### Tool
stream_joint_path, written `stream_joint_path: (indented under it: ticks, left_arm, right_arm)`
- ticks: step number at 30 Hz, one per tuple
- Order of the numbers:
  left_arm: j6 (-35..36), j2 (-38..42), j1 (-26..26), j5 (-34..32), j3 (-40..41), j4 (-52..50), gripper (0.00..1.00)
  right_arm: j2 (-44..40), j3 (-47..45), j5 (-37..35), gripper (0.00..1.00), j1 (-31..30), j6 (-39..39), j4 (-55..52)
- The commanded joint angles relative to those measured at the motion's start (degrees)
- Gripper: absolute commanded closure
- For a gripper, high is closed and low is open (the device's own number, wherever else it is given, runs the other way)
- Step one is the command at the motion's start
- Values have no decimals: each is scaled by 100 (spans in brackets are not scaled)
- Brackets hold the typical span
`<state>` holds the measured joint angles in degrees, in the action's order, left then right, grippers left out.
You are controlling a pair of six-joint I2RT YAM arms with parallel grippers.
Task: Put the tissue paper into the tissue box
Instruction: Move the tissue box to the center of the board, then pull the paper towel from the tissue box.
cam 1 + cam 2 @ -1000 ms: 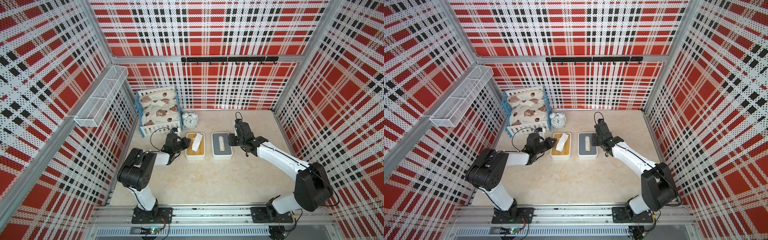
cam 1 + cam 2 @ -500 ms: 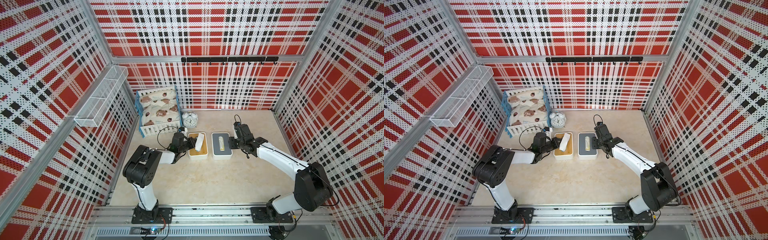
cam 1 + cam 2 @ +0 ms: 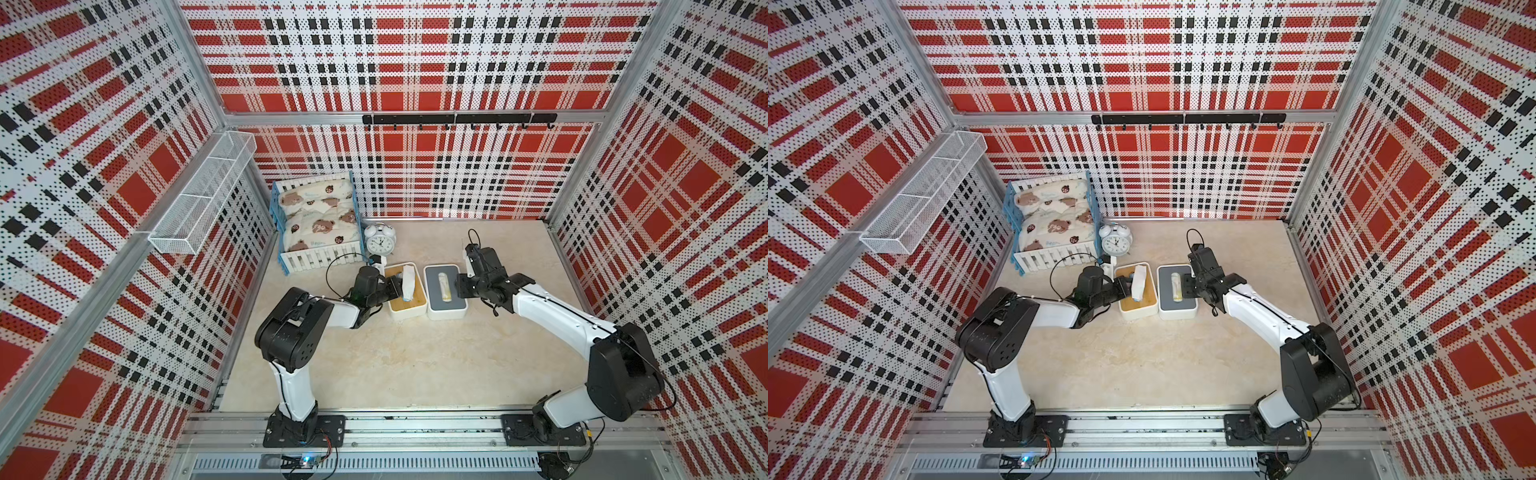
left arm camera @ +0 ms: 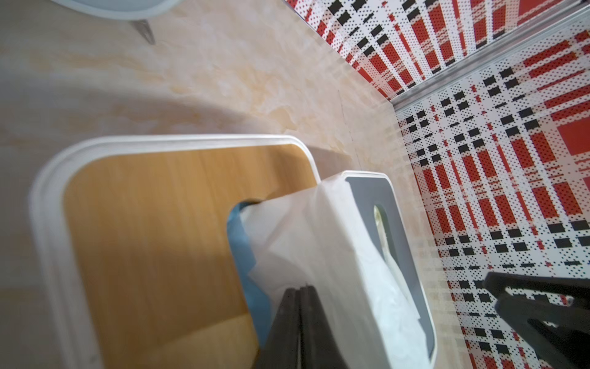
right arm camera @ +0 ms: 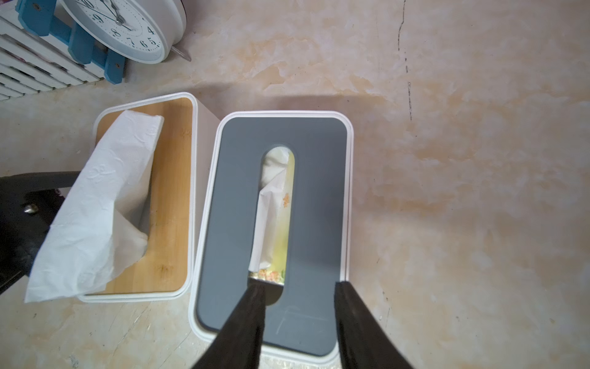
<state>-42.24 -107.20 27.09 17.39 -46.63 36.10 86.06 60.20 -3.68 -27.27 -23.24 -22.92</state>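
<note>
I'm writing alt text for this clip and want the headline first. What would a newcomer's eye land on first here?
The loud red plaid walls enclose everything. In the middle, a white tissue sticks up from the wood-lidded box, pushed by the shut left gripper. Beside it, the open right gripper hangs at the right edge of the grey-lidded box.

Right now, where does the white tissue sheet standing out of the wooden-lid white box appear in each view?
Top view: white tissue sheet near centre, rising from the wooden-lid white box.
Top view: same spot, slightly left of centre.
Left wrist: just beyond the shut left gripper, coming out of the slot.
Right wrist: draped over the wooden lid.
Shared landmark: grey-lid box beside it.
</note>
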Motion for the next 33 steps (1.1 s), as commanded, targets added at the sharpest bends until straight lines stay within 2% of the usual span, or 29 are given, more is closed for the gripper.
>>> stream_joint_path:
  ticks: [1,7,17,20,25,33]
  left_arm:
    - [-30,-257,222,-1,-336,273,90]
    - [75,-161,161,-97,-278,385,90]
    - [137,970,-250,-846,848,1058,91]
    - [87,1199,-420,-1015,1133,1178,91]
    - [-146,1018,-633,-805,1235,1355,91]
    - [-249,815,-635,-623,1165,1492,91]
  right_arm:
    - [78,142,-54,59,-25,58,-52]
    - [77,145,-54,59,-36,64,-62]
    - [309,605,-384,59,-34,501,-732]
    - [467,718,-266,59,-39,672,-806]
    - [729,836,-10,61,-63,778,-706]
    - [1185,1104,366,61,-66,1032,-615]
